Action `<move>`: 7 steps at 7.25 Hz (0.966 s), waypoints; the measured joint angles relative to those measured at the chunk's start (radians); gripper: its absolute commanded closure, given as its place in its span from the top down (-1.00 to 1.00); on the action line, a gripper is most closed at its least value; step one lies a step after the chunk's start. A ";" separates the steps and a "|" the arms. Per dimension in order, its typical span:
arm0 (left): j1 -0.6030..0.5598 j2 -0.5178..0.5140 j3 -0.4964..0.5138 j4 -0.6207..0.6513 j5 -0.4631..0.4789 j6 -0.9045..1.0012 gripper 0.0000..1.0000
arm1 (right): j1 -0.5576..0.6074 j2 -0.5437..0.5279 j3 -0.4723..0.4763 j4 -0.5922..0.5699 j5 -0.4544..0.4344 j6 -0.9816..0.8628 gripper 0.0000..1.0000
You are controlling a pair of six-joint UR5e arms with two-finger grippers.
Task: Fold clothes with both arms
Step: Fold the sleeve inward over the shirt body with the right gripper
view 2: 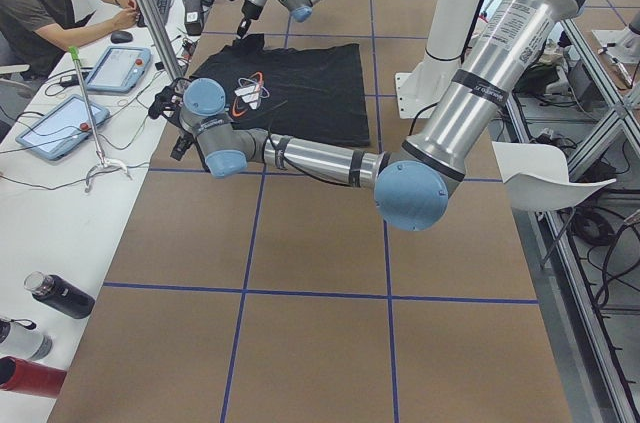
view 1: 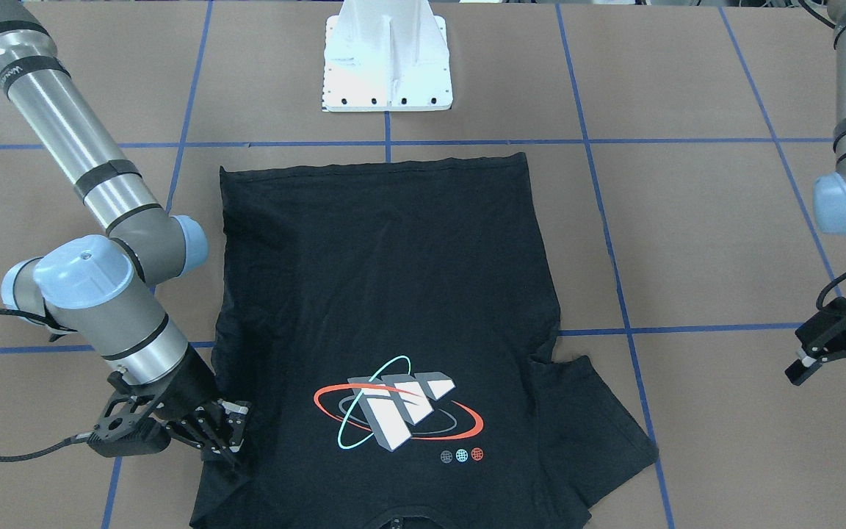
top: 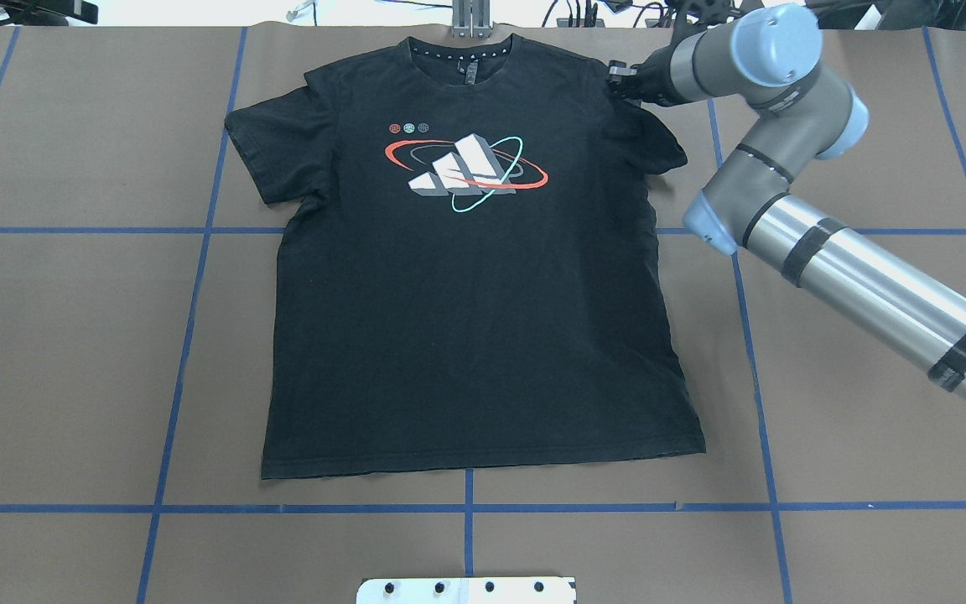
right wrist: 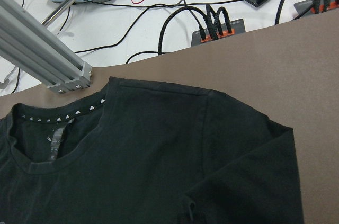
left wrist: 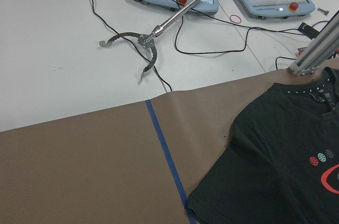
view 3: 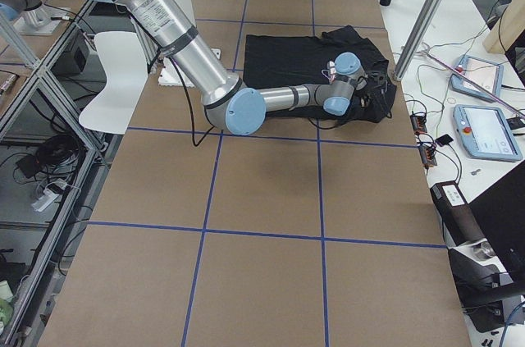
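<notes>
While the black cotton T-shirt (top: 475, 335) lies flat and smooth, print up, sleeves out, on the brown paper-covered bench (top: 72, 352) with its blue tape grid (top: 189, 319), the right arm (top: 860, 281) slopes down with bent wrist, right tool (view 1: 226, 439) closed on the cloth at the shoulder seam. Past the other sleeve, the left tool (view 1: 830, 383) hovers spread, well clear of the cloth.

Bright, even overhead light, shadows soft & faint. Slight sheen on right arm (top: 869, 285) metal tube. All views sharp, no blur; black T-shirt (top: 475, 335) loses fold detail.
</notes>
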 measured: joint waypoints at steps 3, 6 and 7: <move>-0.001 0.003 -0.001 0.000 -0.001 0.000 0.99 | -0.059 0.121 -0.060 -0.102 -0.112 -0.001 -1.00; -0.003 0.005 -0.008 -0.001 -0.001 -0.002 0.99 | -0.076 0.218 -0.197 -0.126 -0.213 -0.001 -1.00; -0.003 0.006 -0.011 -0.001 -0.001 -0.002 0.99 | -0.076 0.226 -0.213 -0.127 -0.231 -0.001 -1.00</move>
